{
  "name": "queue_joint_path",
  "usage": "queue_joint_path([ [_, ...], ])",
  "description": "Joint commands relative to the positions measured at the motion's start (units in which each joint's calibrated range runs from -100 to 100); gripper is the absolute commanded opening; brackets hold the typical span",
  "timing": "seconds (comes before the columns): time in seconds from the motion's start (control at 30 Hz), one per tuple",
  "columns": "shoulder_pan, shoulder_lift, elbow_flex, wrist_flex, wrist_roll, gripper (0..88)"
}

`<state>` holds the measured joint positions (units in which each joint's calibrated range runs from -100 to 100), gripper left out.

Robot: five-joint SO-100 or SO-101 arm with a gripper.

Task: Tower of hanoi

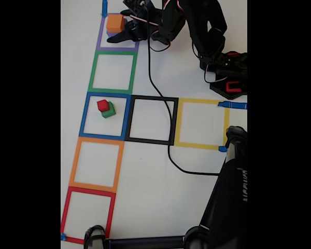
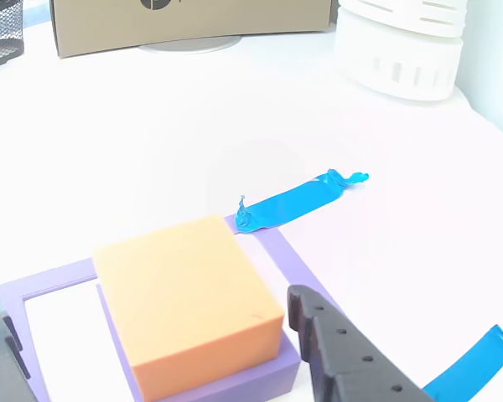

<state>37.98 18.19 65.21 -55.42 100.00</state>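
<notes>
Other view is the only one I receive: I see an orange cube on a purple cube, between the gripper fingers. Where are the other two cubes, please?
Observer: In the fixed view, the red cube sits on the green cube, inside the blue tape square.
Operator: Is that square next to the one under my stack?
Observer: No. The green tape square lies between it and the purple tape square that holds the orange cube.
Operator: Does anything else lie on the table near there?
Observer: Yes, a black cable runs down from the arm and crosses the black tape square, which is right of the blue one in that view.
</notes>
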Motion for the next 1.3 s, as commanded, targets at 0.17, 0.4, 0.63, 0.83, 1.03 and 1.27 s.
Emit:
queue_joint_path([
  [0.17, -2.0, -0.6, -1.8, -1.3, 0.0, 32.8],
  [0.4, -2.3, -0.2, -1.8, -1.4, 0.0, 27.3],
  [0.63, -2.3, 0.1, -1.7, -1.4, 0.0, 20.8],
  [0.83, -2.3, 0.1, -1.6, -1.2, 0.0, 18.1],
  [1.03, -2.6, -0.2, -1.2, -1.1, 0.0, 15.0],
  [1.27, -3.3, -0.7, -0.8, -1.0, 0.0, 13.0],
])
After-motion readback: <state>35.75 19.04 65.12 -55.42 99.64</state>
